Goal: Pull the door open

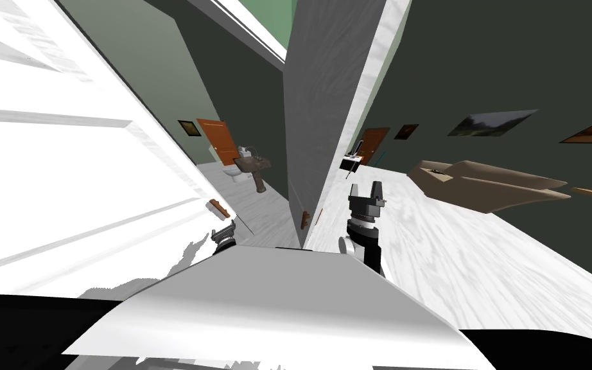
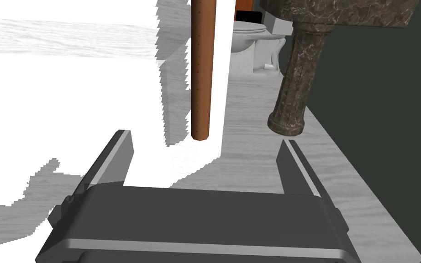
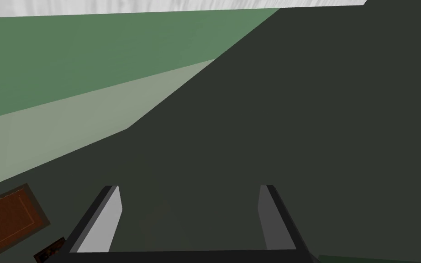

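Note:
A white panelled door (image 1: pixel 76 167) stands swung out on my left, slanting away from me. Its brown lever handle (image 1: pixel 217 209) sticks out near the door's free edge. My left gripper (image 1: pixel 224 232) hovers just short of that handle. In the left wrist view the handle (image 2: pixel 201 68) is a brown bar whose tip ends a little beyond the open fingers, roughly centred between them and untouched. The gripper (image 2: pixel 205 157) holds nothing, and the white door (image 2: pixel 68 114) lies beside it. My right gripper (image 1: pixel 365 196) is raised at the right of a grey panel, open and empty.
A tall grey panel (image 1: pixel 314 128) with small brown fittings low on it stands straight ahead. Past the doorway are a dark stone pedestal sink (image 2: pixel 296 82) and a white toilet (image 2: pixel 250 41). A brown piece of furniture (image 1: pixel 481 183) sits at the right on the pale floor.

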`<state>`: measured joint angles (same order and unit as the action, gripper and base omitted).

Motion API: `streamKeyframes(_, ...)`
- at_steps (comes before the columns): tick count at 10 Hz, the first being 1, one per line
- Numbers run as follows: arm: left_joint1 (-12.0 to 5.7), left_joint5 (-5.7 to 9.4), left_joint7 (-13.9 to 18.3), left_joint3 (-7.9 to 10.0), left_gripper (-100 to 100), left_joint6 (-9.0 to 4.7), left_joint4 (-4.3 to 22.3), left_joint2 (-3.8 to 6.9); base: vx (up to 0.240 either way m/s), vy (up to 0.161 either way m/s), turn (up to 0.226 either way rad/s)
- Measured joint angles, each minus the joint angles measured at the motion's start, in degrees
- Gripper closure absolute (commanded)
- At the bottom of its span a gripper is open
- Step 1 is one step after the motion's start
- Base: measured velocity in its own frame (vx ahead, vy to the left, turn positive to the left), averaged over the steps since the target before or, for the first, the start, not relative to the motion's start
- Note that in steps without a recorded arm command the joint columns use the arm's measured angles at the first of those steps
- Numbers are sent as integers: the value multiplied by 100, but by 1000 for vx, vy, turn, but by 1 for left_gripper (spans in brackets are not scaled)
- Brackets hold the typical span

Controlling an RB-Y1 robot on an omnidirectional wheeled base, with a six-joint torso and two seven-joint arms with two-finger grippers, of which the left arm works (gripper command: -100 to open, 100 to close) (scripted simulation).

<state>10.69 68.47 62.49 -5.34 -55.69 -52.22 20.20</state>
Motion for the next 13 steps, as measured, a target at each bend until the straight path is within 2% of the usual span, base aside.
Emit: streamKeyframes(13,-55,204,191,-21,-100,-72,278,61,1,16,-27)
